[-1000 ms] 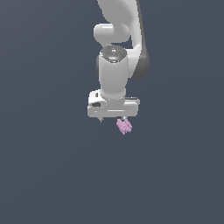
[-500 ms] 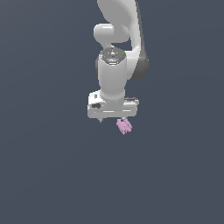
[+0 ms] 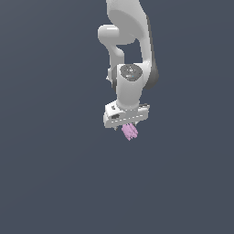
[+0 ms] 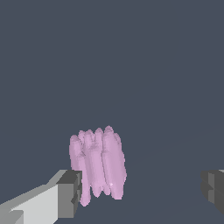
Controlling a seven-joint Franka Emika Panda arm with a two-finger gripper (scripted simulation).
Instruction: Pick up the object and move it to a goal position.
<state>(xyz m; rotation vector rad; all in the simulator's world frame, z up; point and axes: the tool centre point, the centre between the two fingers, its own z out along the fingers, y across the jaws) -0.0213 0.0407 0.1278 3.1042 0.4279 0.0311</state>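
The tool [image 3: 128, 126] stands wide, fingers apart; the object [image 3: 130, 132] lies just beside one finger [image 4: 69, 194], well clear of the other. Closing off-centre could shove the object sideways instead of gripping it.

arm [image 3: 132, 87]: upright, wrist down | jaws: spread wide apart

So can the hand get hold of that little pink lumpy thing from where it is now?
Probably yes. The hand is open right over the pink object, which sits between its fingers, nearer one, with nothing blocking.
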